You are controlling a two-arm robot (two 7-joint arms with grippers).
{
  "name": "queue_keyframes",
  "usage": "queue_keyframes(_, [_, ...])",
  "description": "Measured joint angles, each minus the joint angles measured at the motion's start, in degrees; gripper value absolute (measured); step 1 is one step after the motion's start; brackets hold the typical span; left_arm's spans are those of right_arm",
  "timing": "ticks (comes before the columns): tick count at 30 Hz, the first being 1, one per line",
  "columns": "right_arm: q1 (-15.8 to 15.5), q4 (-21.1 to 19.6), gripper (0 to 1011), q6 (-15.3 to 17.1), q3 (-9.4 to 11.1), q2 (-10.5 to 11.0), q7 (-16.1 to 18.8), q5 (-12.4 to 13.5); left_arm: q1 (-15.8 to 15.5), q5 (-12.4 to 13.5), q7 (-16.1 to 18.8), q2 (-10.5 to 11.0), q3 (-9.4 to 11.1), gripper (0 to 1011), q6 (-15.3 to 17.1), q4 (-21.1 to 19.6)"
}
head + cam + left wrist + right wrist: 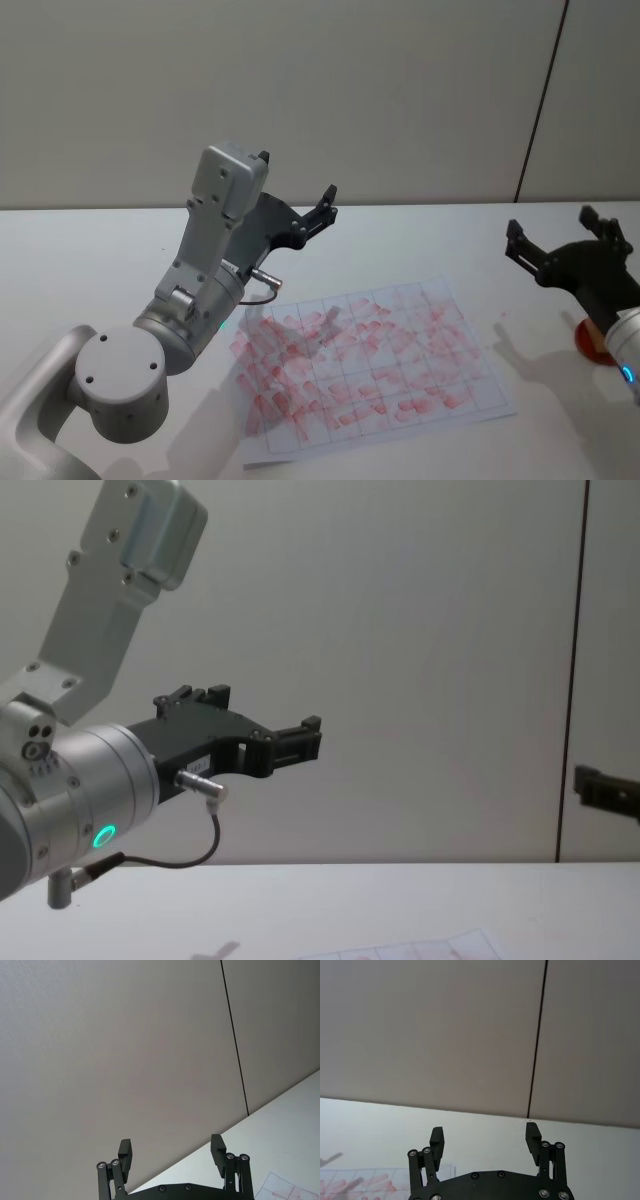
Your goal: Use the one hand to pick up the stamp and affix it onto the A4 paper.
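The left gripper [296, 176] hangs raised above the white table [90, 250], tilted up toward the wall. Its jaws are spread wide and hold nothing; in the left wrist view bare wall and a strip of the table show between the two black fingers [125, 1152]. The right gripper [552, 228] is also lifted off the table, well apart from the left one. Its jaws are likewise released and empty, with wall and the table's far edge showing between them in the right wrist view.

The A4 paper [440, 300] lies flat on the table, below both pairs of jaws and between the two grippers, nearer the left. Neither gripper touches it. Its faint printed grid is crowded with smeared pink-red marks. One corner of the sheet shows beneath the left jaws in the left wrist view, and a marked edge shows beneath the right jaws in the right wrist view.

The stamp [588, 340] appears as a small orange-red round shape on the table, behind and below the right jaws. It sits just off the paper's side and is mostly hidden by the right arm's wrist. It is apart from the right fingers and far from the left jaws.

A thin dark cable [190, 858] loops from a metal plug behind the left jaws.
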Motion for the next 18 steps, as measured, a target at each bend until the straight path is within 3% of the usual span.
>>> queue_keyframes(18, [-1.78,-0.16,1001,10.05,0.66,-1.27,-9.28,1.08,0.00,0.00,0.00,0.00,0.00,1001,0.00,0.00])
